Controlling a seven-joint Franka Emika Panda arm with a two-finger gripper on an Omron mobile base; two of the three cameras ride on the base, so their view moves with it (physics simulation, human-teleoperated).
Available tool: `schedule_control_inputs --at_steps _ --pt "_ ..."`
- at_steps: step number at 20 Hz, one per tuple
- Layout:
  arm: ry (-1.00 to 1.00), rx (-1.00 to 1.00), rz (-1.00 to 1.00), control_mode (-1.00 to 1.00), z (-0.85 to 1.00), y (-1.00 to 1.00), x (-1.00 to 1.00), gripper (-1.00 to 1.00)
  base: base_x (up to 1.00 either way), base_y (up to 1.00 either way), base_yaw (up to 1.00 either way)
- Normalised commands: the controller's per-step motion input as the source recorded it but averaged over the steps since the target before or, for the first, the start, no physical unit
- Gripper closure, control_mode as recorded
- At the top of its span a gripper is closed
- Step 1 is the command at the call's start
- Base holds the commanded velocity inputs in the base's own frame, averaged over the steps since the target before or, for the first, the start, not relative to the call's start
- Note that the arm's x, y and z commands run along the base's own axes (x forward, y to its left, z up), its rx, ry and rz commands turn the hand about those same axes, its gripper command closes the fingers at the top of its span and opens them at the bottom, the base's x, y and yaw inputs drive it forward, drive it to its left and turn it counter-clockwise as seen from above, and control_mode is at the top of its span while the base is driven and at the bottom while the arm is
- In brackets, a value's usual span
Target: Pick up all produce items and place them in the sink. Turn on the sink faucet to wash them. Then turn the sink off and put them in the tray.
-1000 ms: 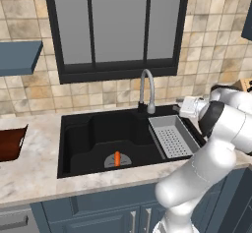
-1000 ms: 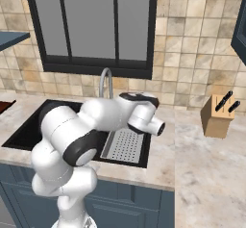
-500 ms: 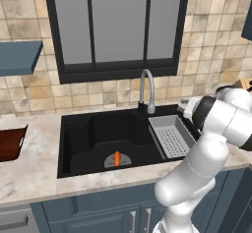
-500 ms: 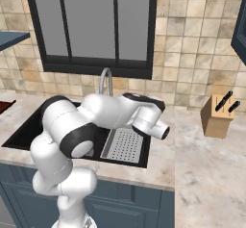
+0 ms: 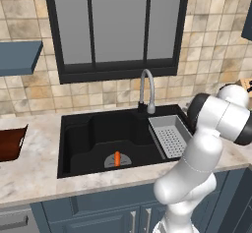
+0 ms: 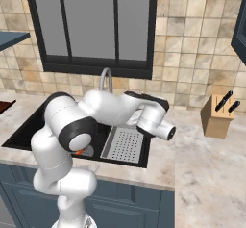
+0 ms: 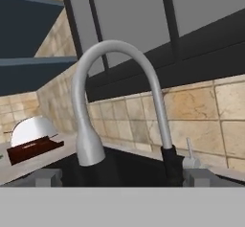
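Arm folded far right, wrist bent, tool wide open.

We see a glossy white arm of rounded, tubular links — dark grey bands at the joints, a dark cap on one end.

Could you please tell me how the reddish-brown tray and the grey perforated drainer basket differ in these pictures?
The tray is dark reddish-brown; the drainer basket is light grey and perforated. The tray rests on the marble counter, left of the sink; the drainer basket sits at the sink's right side, near the faucet. Both are shallow, rectangular and hold nothing.
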Motion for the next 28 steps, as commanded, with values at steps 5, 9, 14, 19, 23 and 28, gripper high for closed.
schedule_control_inputs --at_steps 5,9,14,19,23,28 --pt "0.0 -0.04 -0.01 -1.0 0.0 -0.01 0.0 -1.0 0.0 0.0 0.0" --pt "0.0 -0.19 0.0 -1.0 0.0 -0.02 0.0 -1.0 0.0 0.0 0.0" --pt "0.0 -0.17 0.0 -1.0 0.0 0.0 0.03 -1.0 0.0 0.0 0.0" --pt "0.05 -0.1 0.0 -1.0 0.0 -0.03 0.19 -1.0 0.0 0.0 0.0" --pt "0.04 -0.01 0.0 -1.0 0.0 -0.08 0.16 -1.0 0.0 0.0 0.0" --pt "0.03 0.0 0.0 -1.0 0.0 -0.05 0.17 -1.0 0.0 0.0 0.0"
